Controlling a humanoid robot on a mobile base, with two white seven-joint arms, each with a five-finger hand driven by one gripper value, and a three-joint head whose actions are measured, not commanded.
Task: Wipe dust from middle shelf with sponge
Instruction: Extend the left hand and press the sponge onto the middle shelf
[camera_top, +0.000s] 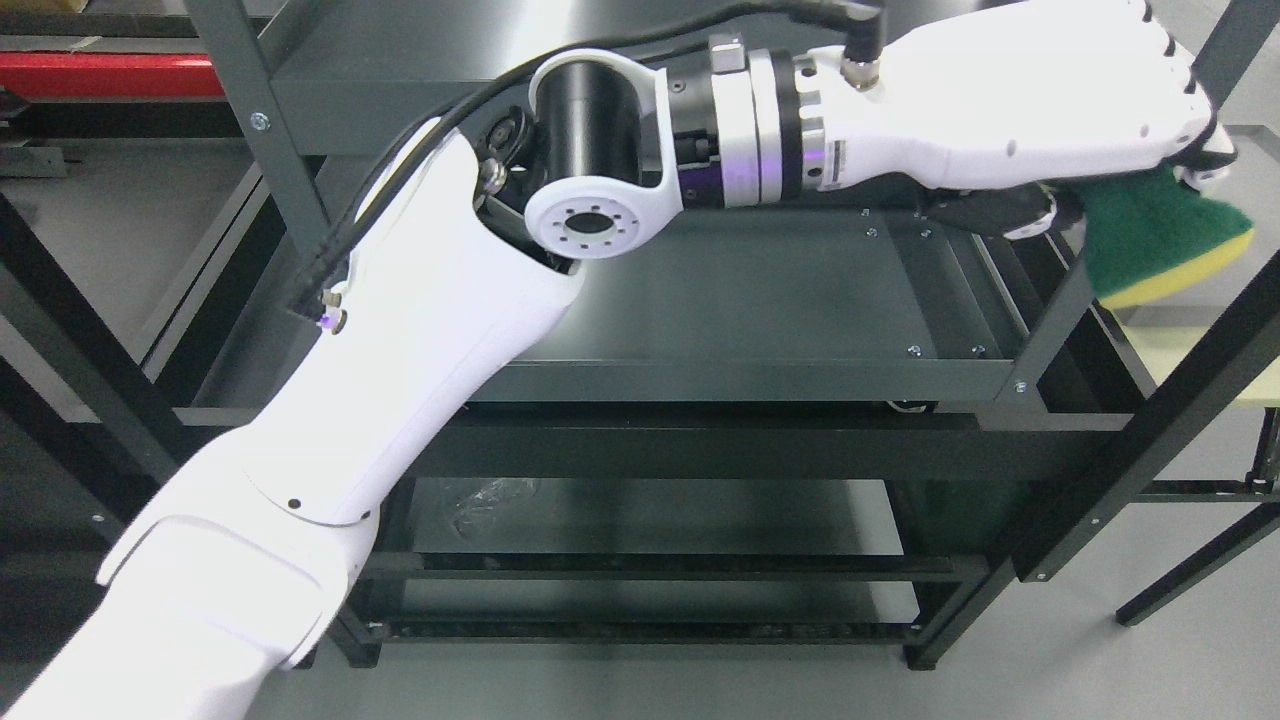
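Sponge | green-and-yellow, gripped in curled left robot hand | hanging past middle shelf right edge

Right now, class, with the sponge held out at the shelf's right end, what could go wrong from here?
1. The sponge sticks out of the left robot hand, gripped only at its top edge, so dragging it could pull it loose.
2. It sits beyond the middle shelf, beside the right upright post; swinging back could snag it.
3. The forearm crosses in front of the upper shelf and may bump it.
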